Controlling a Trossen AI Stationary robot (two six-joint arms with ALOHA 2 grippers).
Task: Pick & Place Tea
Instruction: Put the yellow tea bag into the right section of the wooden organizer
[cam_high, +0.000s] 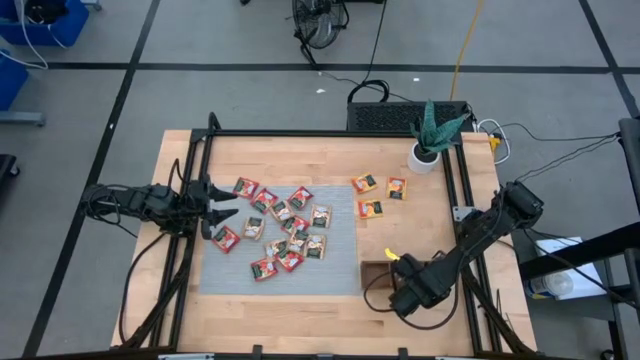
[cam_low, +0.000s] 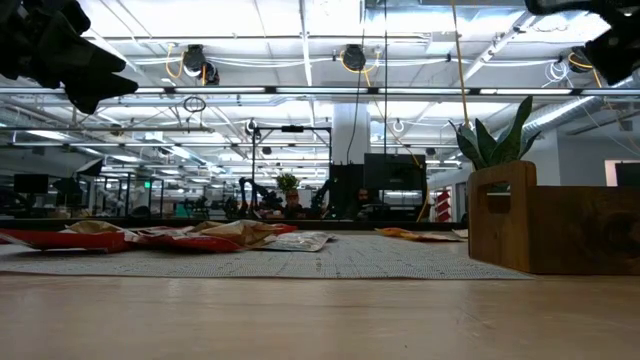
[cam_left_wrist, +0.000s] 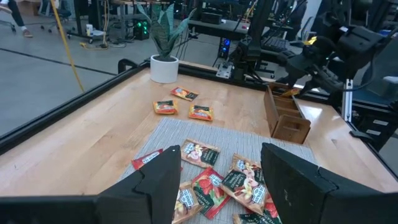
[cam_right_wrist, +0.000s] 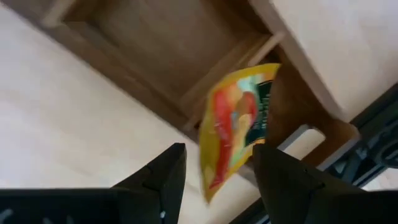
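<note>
Left gripper: hovers above the left edge of the grey mat, fingers spread with nothing between them, pointing over the sachets toward the bench's right side.

Tea on the mat: about 12 red, white and green tea sachets lie loose, some overlapping, in the mat's left and middle part.

Tea off the mat: 3 yellow-orange sachets sit on bare wood just past the mat's far right corner, near the potted plant.

Wooden tray: stands at the mat's near right corner, toward the bench's near edge.

Right gripper: above the tray; a yellow sachet hangs between its fingers, over a divider inside the tray. Whether the fingers pinch it or have already let go, I cannot tell (it looks blurred and tilted, perhaps falling).

Step in hand: probably dropping this sachet into a compartment. Done well, it should clear the divider and land flat in 1 cell, with the fingers parted wide and the gripper held low over the tray.

In the way: the tray's walls and divider could catch a tilted sachet. The plant and the black frame rails stand close to the right arm's path back to the 3 sachets.
</note>
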